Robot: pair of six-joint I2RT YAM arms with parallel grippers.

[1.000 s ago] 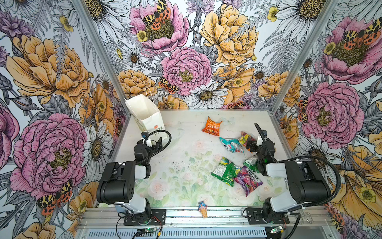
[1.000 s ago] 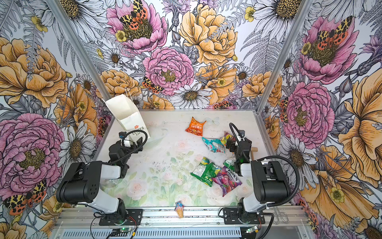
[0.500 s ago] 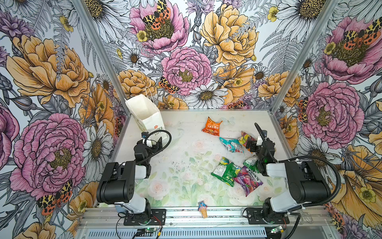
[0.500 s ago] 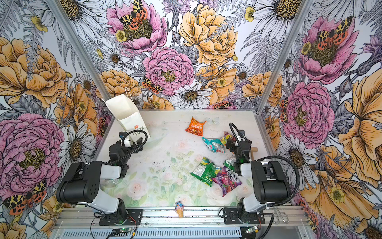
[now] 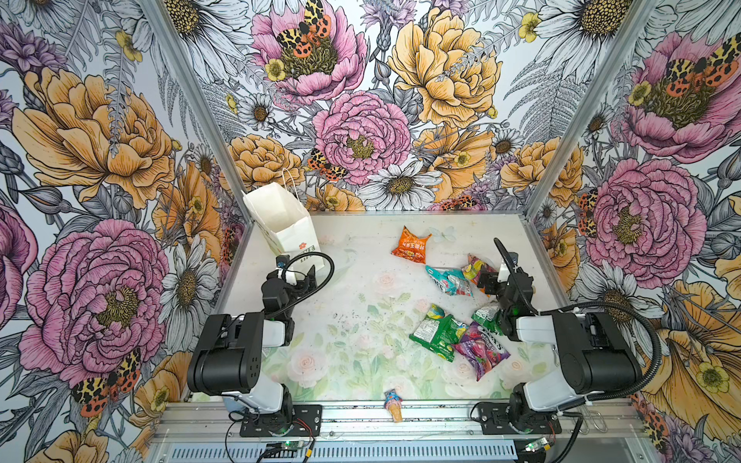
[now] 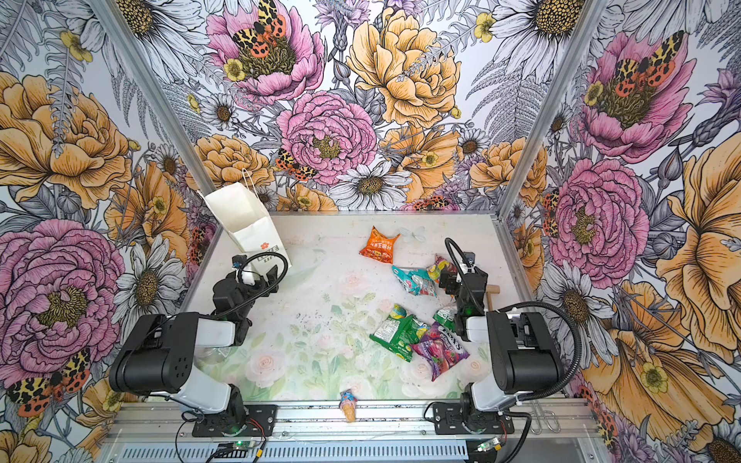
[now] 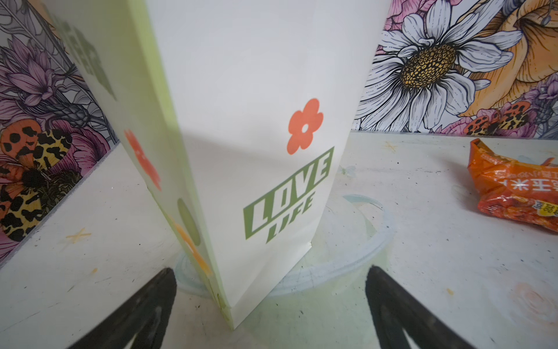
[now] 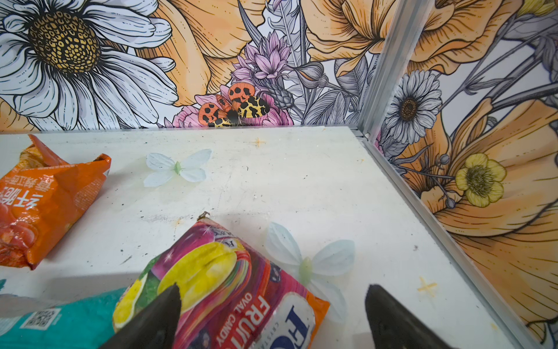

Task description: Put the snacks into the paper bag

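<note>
The paper bag [image 5: 286,224] stands upright, open at the top, in the far left corner of the bench [image 5: 353,304]. All the packets lie outside it on the right half of the bench.

The left tool [image 7: 270,272] sits low, just in front of the bag's base, with its jaws spread wide and nothing between them. The bag's near bottom corner lies a little ahead of the gap.

The right tool [image 8: 273,287] is also wide open and holds nothing. It hangs over the pink-yellow packet [image 8: 229,278]: one finger is over the packet and the other is over bare bench. I cannot tell whether it touches the packet.

The teal packet [image 5: 449,280] lies just beside the pink-yellow one, and the orange packet [image 5: 411,246] lies farther back. Nearer the front, a large green packet [image 5: 435,332] overlaps the purple packet [image 5: 481,348]. A small green packet [image 5: 487,316] is partly hidden by the right arm. A small cone-shaped trinket [image 5: 393,405] lies at the front edge.
</note>
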